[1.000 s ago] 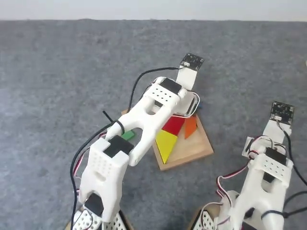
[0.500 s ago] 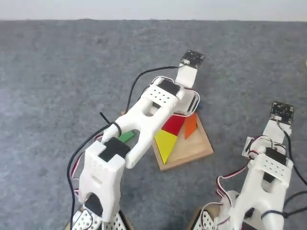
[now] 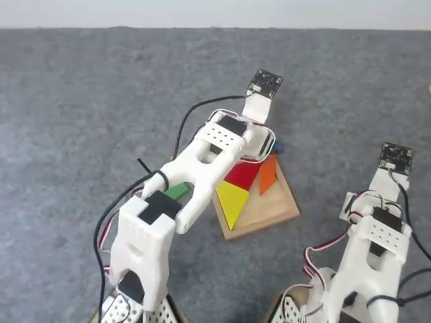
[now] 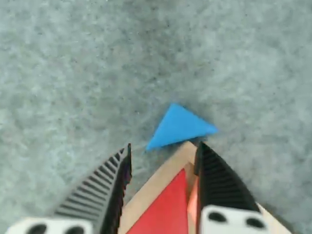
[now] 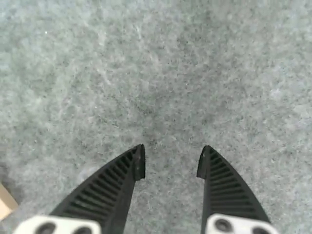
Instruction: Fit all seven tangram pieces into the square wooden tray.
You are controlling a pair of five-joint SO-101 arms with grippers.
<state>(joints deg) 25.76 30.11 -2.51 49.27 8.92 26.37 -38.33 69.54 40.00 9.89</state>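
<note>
Your square wooden tray (image 3: 269, 208) sits just right of centre in the high view, pale smooth wood turned so it reads as a diamond. In it you can see a glossy yellow triangle (image 3: 232, 202) pointing toward the lower edge of the frame, a red piece (image 3: 244, 176) above it and a narrow orange piece (image 3: 268, 173) just to the red one's right. A flat green piece (image 3: 178, 192) shows through a gap in the left arm (image 3: 202, 175), left of centre; you cannot tell whether it lies in the tray or on the cloth. The table is covered in a coarse, fuzzy grey carpet (image 3: 81, 101).

Your left gripper (image 4: 164, 146) is spread apart and grasps nothing. Its black ribbed fingers (image 4: 109, 187) straddle one corner of the tray, with the red piece lying between them. A blue triangle (image 4: 179, 126), flat and sharp-edged, lies on the carpet just beyond that corner, outside the tray; whether it touches the wood is unclear.

The left arm's white plastic links run from the lower left of the high view up to the centre, and with their black cables they cover the tray's left part. The right arm (image 3: 377, 242) stands at the lower right, apart from the tray. Your right gripper (image 5: 173, 148) is likewise parted and empty, over bare carpet.
</note>
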